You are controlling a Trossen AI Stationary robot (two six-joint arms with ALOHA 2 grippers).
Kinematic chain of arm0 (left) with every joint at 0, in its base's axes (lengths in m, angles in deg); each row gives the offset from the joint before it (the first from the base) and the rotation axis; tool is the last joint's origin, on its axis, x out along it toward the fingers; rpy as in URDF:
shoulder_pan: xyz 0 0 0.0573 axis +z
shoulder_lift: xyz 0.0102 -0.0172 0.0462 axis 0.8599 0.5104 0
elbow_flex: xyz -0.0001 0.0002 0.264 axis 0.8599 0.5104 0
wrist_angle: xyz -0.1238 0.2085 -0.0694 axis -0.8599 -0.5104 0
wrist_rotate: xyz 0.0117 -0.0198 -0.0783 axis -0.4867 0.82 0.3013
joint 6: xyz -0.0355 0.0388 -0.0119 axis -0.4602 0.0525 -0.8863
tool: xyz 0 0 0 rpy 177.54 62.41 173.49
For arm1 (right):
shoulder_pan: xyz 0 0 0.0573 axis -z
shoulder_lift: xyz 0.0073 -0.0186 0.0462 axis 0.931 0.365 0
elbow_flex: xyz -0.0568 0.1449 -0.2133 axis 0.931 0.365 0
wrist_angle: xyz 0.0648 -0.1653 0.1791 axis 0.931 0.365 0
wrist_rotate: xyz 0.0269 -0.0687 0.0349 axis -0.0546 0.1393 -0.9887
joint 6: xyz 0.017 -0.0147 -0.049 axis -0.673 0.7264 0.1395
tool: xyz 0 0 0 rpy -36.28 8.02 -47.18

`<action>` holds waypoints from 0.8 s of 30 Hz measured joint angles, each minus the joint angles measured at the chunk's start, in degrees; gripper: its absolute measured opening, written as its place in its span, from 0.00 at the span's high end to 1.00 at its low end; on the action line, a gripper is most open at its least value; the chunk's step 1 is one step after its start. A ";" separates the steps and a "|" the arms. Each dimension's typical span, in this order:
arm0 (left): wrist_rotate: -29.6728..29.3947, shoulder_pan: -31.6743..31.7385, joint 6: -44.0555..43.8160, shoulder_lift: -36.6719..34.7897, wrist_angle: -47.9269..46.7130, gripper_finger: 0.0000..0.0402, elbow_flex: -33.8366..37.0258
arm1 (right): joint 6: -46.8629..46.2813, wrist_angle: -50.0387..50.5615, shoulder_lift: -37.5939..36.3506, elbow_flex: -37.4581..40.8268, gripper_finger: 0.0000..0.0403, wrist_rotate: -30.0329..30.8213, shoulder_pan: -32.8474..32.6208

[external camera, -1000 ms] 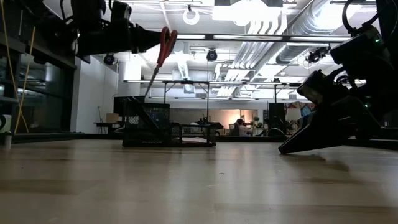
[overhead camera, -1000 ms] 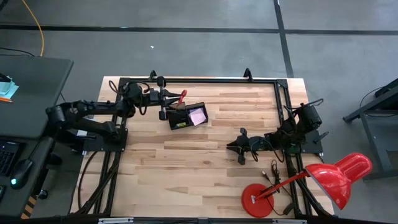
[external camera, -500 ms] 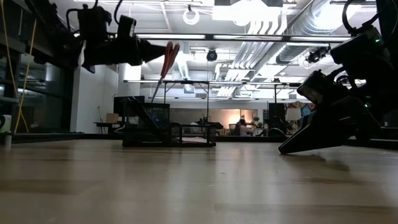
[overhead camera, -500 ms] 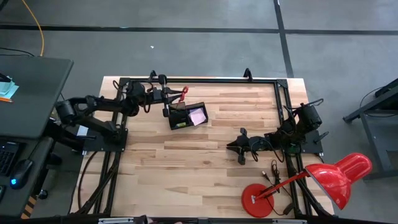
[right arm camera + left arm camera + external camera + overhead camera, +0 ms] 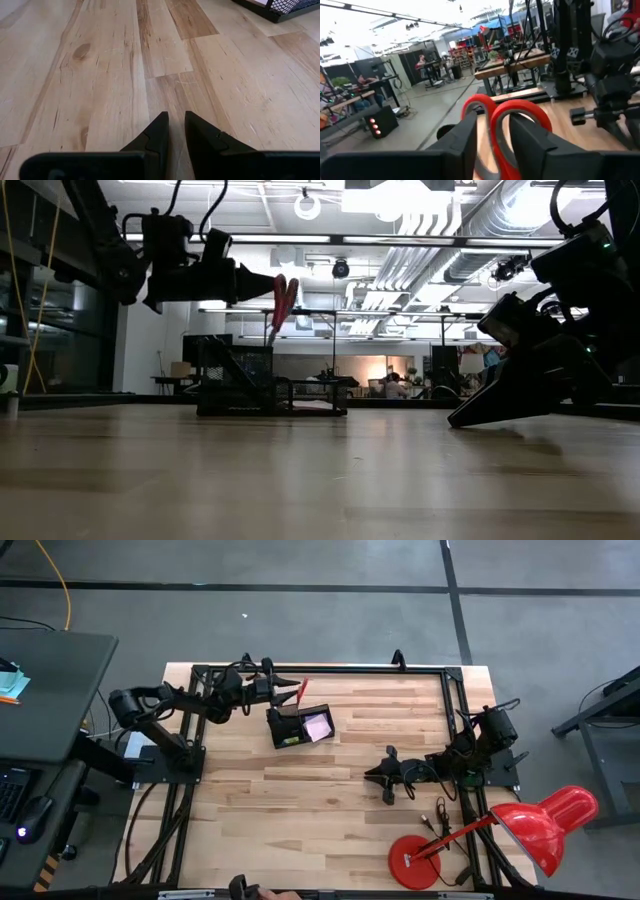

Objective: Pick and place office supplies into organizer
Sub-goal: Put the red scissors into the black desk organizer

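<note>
The red-handled scissors [image 5: 282, 295] stand steeply, handles up, with their blades [image 5: 270, 332] reaching down into the taller end of the black mesh organizer [image 5: 235, 380]. My left gripper [image 5: 268, 283] is level at the handles, coming from the table's left. In its wrist view the red loops [image 5: 512, 112] stand between its slightly parted fingers. A pink pad [image 5: 318, 725] lies in the organizer [image 5: 273, 726]. My right gripper [image 5: 385, 780] rests low at the table's right, its fingers [image 5: 160, 125] a narrow gap apart with nothing between them. My left gripper has the scissors' handle loops [image 5: 501, 150] between its two fingers, which come in level from the table's left. Whether the fingers touch the handles I cannot tell. The scissors' lower end is down in the organizer.
A big red desk lamp [image 5: 545, 820] with a round base [image 5: 412, 862] stands at the near right corner. A black rail frame [image 5: 320, 668] runs along the table's edges. Bare wood lies between the organizer and my right gripper.
My left gripper has come down and moved toward the table's right and far edge, carrying the scissors. The scissors have sunk from high above the organizer and stand steeper, their blades now down in it.
</note>
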 joint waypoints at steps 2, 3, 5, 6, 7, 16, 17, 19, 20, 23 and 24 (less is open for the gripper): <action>0.15 -0.01 -2.20 -0.03 0.05 0.72 -0.02 | 0.00 0.01 -0.01 0.00 0.86 0.00 -0.01; 0.42 0.01 -3.26 -0.03 0.00 0.71 -0.02 | 0.00 0.02 -0.01 0.00 0.86 0.00 0.00; 0.51 0.02 -4.26 -0.03 0.03 0.68 0.08 | 0.00 0.00 0.00 0.00 0.86 0.00 0.00; 0.49 0.02 -4.37 -0.03 0.16 0.67 0.38 | 0.00 0.02 -0.01 0.00 0.86 -0.01 0.00; 0.47 0.02 -4.13 -0.03 0.10 0.67 0.63 | 0.00 0.00 -0.02 0.00 0.86 0.00 0.00; -3.66 0.02 -5.90 -0.07 5.31 0.74 4.98 | 0.00 0.02 -0.02 0.00 0.86 0.00 0.00; -3.75 0.02 -6.03 -0.07 6.10 0.75 5.46 | 0.00 0.00 -0.02 0.00 0.86 0.00 -0.02; -4.73 -0.01 -7.30 -0.07 7.60 0.76 6.22 | 0.00 0.01 -0.02 0.00 0.86 -0.01 0.00; -4.91 -0.01 -7.65 -0.07 8.25 0.77 6.40 | 0.00 0.02 -0.02 0.00 0.86 0.00 -0.02; -4.57 0.02 -8.28 -0.07 9.52 0.79 6.59 | 0.00 0.01 -0.01 0.00 0.86 0.00 -0.02; -4.03 0.00 -8.39 -0.07 9.76 0.80 6.59 | 0.00 0.01 -0.01 0.00 0.86 0.00 -0.02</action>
